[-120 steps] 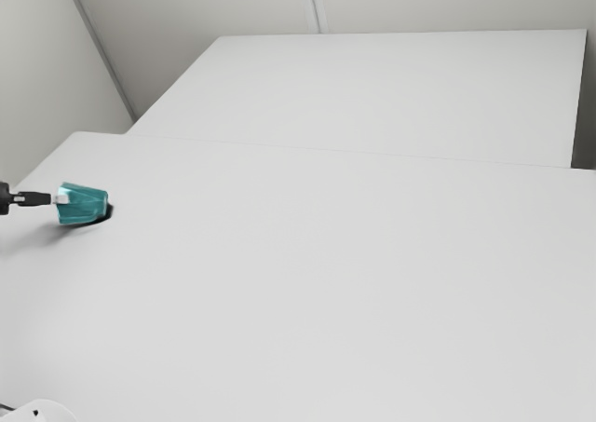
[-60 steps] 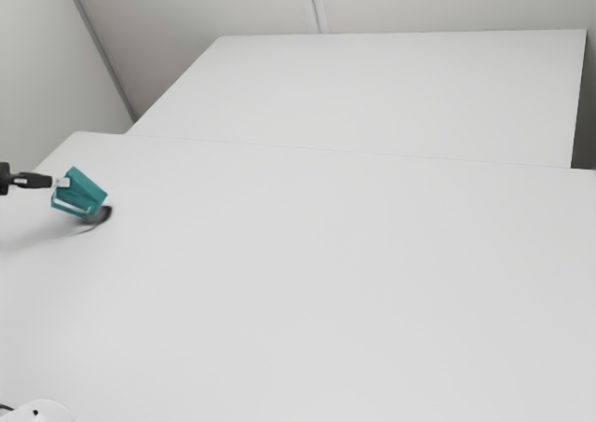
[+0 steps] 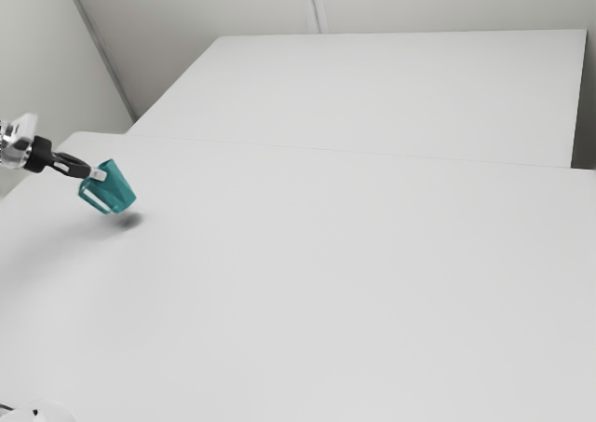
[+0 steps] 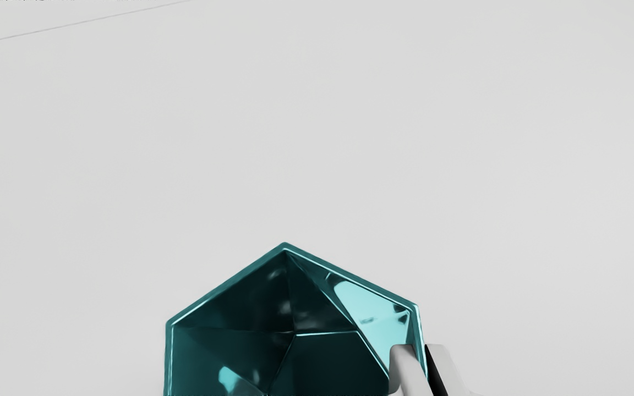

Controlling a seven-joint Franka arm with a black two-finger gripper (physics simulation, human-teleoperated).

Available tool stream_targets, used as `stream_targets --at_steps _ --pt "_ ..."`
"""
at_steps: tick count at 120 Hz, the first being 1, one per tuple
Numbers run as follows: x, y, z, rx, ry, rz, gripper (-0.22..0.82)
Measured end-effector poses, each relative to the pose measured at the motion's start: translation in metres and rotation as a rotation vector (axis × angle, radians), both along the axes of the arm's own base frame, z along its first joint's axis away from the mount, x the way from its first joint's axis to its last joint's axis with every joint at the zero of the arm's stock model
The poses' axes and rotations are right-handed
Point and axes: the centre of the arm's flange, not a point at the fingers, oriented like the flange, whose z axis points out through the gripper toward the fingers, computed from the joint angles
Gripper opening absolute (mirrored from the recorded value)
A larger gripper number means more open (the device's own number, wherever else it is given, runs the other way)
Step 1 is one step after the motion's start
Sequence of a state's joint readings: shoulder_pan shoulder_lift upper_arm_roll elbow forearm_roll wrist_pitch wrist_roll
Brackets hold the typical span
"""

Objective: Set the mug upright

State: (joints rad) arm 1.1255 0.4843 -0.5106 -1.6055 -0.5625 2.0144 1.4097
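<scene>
The black two-finger gripper (image 3: 99, 174) was found pinching the rim wall of the teal, glossy, faceted mug (image 3: 115, 188). In the wrist view one pale finger pad (image 4: 403, 366) sat inside the mouth and the other pad (image 4: 444, 363) outside, with the wall between them.

The mug was tilted, not upright, its mouth toward the gripper and its base slanting down and away. Its angular handle (image 3: 95, 201) hung below the fingertips. A dark shadow (image 3: 128, 221) lay apart from the base, just below it, on the white flat table (image 3: 326, 273); the mug was off the surface.

Edges: the table's corner stood near the gripper, past it from the exterior camera. Room: tabletop extended well beyond the mug, ahead of the gripper, toward the exterior view's right.
</scene>
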Motion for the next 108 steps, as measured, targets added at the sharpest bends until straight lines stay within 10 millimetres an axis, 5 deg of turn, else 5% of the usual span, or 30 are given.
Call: stream_targets --at_steps 55,108 --pt "0.002 -0.130 0.023 0.186 -0.006 -0.082 -0.18" --pt "-0.006 -0.230 0.011 0.266 0.005 -0.164 -0.18"
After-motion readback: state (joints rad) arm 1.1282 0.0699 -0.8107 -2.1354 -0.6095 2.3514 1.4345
